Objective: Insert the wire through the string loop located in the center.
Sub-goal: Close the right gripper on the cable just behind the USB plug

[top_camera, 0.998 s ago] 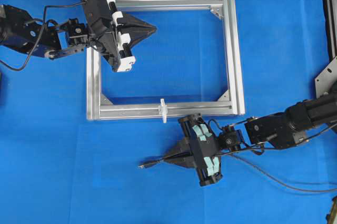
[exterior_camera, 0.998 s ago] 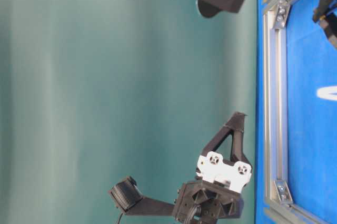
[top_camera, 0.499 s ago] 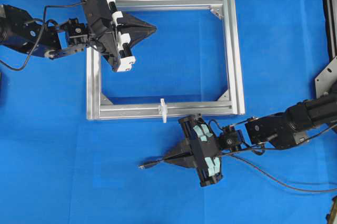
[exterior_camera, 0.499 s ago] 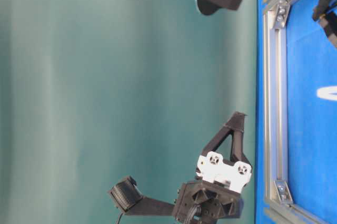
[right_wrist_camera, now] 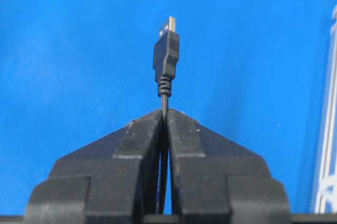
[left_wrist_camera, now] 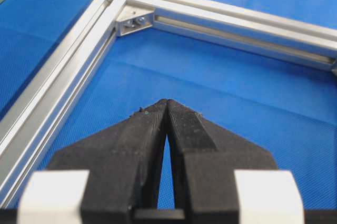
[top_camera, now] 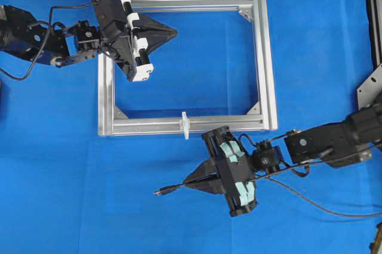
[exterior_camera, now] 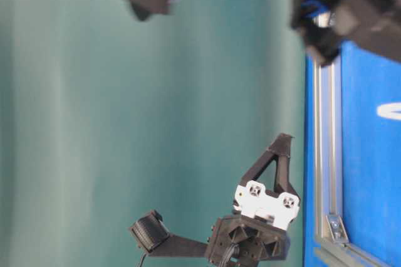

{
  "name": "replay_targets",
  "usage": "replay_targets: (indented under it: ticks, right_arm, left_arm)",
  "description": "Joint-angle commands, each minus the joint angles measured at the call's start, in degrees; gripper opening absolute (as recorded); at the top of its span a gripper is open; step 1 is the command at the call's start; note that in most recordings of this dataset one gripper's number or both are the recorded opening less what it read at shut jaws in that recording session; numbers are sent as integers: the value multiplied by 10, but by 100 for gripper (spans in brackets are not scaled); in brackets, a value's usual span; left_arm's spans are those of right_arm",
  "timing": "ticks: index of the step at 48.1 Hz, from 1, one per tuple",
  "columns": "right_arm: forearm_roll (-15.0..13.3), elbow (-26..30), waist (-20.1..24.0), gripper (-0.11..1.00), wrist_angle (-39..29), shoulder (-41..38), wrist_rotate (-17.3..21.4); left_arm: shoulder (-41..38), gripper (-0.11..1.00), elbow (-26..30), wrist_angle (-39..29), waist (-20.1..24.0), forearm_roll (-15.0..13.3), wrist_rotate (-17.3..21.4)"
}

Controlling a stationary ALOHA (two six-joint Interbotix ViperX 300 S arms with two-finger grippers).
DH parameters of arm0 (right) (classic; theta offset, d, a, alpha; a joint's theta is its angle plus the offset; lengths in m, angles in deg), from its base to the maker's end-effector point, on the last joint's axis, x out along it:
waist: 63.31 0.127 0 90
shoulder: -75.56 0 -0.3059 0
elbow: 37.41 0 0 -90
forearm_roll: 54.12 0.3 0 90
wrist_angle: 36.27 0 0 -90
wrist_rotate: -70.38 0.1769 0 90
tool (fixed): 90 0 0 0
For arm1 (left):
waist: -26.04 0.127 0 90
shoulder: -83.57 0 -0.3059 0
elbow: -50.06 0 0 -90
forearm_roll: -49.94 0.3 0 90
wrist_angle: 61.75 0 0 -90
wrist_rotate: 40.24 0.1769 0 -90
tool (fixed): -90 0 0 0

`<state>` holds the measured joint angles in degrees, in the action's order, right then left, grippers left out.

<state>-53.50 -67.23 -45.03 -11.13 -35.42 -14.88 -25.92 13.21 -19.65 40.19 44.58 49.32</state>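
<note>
Our right pincer (top_camera: 192, 182) pinches the wire (right_wrist_camera: 166, 58); its limp plug could miss the string loop (top_camera: 185, 124). Left pincer (left_wrist_camera: 166, 107) is closed, empty.

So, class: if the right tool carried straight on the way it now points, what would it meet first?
The right tool, shut on the wire, points left across bare blue table. Nothing lies in that line; the string loop sits off to the side.

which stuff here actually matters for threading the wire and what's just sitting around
Part of the job:
- wire, plug end sticking out of the shut right hand
- string loop, white, on the frame's near rail

Just there:
- aluminium frame with corner brackets
- left hand, shut on nothing, over the frame's corner
- blue table mat
</note>
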Motion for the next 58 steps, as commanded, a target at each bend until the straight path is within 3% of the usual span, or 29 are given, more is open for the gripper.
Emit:
replay_targets:
  ticks: [1,58]
  right_arm:
    - [-4,13,2,-2,-15,31,-1]
    - [-6,15,4,-2,-24,39,-1]
  left_arm:
    - [18,0,4,3,-1,2,1]
    - [18,0,4,3,-1,2,-1]
